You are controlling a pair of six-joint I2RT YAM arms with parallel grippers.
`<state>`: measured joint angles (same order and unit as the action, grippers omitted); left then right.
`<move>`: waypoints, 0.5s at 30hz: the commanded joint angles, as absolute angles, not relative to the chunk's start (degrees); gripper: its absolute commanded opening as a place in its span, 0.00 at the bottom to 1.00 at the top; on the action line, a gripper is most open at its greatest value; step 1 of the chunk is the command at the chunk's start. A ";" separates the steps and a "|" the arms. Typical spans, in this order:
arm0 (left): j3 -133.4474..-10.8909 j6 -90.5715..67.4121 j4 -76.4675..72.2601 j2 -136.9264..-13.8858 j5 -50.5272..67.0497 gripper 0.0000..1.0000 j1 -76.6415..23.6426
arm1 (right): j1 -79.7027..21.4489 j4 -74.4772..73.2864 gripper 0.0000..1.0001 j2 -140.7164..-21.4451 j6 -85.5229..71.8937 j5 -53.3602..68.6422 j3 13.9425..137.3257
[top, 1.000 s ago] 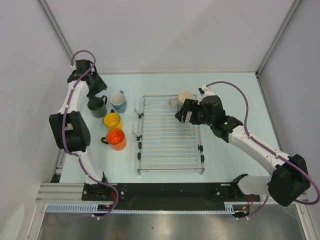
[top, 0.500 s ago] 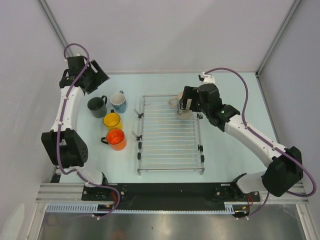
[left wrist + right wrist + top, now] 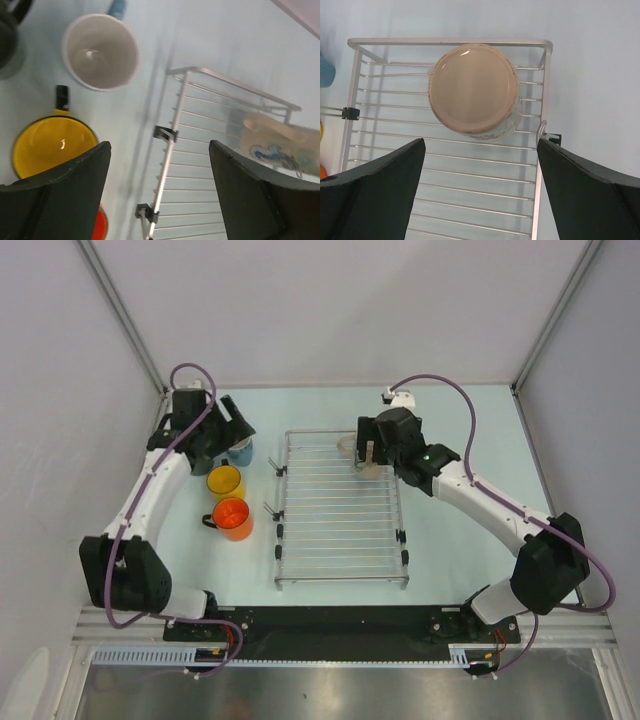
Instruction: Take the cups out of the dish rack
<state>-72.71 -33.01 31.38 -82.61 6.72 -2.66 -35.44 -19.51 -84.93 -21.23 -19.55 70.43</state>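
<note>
Hovering spread and empty, the right gripper (image 3: pixel 481 145) has the upturned beige mug (image 3: pixel 472 90) straight ahead between its fingertips, on the dish rack (image 3: pixel 450 42); a blue mark (image 3: pixel 272 152) on the mug's side is too blurred to read. The left gripper (image 3: pixel 160 150), spread too, has swung in from the far corner; the yellow mug (image 3: pixel 47 145) and blue mug (image 3: pixel 100 50) sit beside its left finger.

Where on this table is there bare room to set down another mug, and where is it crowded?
Free: the pale table between the silver wire dish rack and the right arm. Crowded: left of the rack, where the yellow ceramic mug, orange ceramic mug and blue ceramic mug cluster.
</note>
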 commanded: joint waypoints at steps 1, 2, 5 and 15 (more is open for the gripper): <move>-70.94 -32.96 27.07 -74.72 1.77 0.85 -12.72 | -35.51 -18.71 1.00 -82.79 -19.95 -23.46 73.30; -70.23 -33.05 25.77 -73.05 0.71 0.85 -16.31 | -35.51 -19.42 1.00 -82.97 -20.04 -23.55 74.17; -67.86 -33.57 21.99 -71.63 0.18 0.86 -23.43 | -35.60 -20.48 1.00 -81.39 -21.53 -24.87 73.66; -77.75 -27.34 16.69 -87.96 -7.55 0.88 -37.96 | -35.33 -21.61 1.00 -67.24 -25.58 -29.79 69.08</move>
